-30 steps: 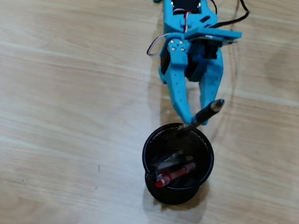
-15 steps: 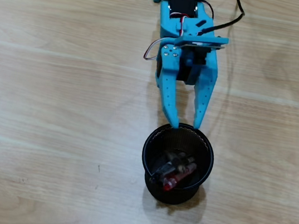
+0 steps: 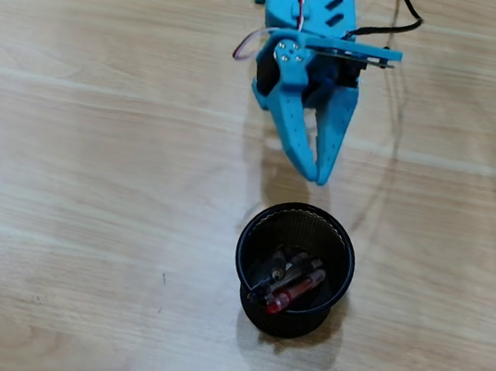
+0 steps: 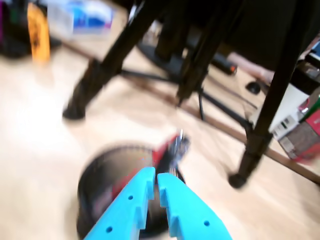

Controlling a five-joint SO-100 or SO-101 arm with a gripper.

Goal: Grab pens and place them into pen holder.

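Observation:
A black mesh pen holder [image 3: 293,269] stands on the wooden table. Several pens [image 3: 289,283], one red, lie inside it. My blue gripper [image 3: 317,174] hangs just above the holder's far rim, tips pointing at it, jaws closed and empty. In the wrist view the blue gripper [image 4: 155,174] is shut, with the blurred holder [image 4: 102,185] and the red pen tips [image 4: 169,148] right behind the fingertips.
Black tripod legs [image 4: 260,140] and another leg [image 4: 92,85] stand on the table beyond the holder in the wrist view. Boxes [image 4: 300,135] sit at the right edge. A black cable [image 3: 393,25] runs beside the arm.

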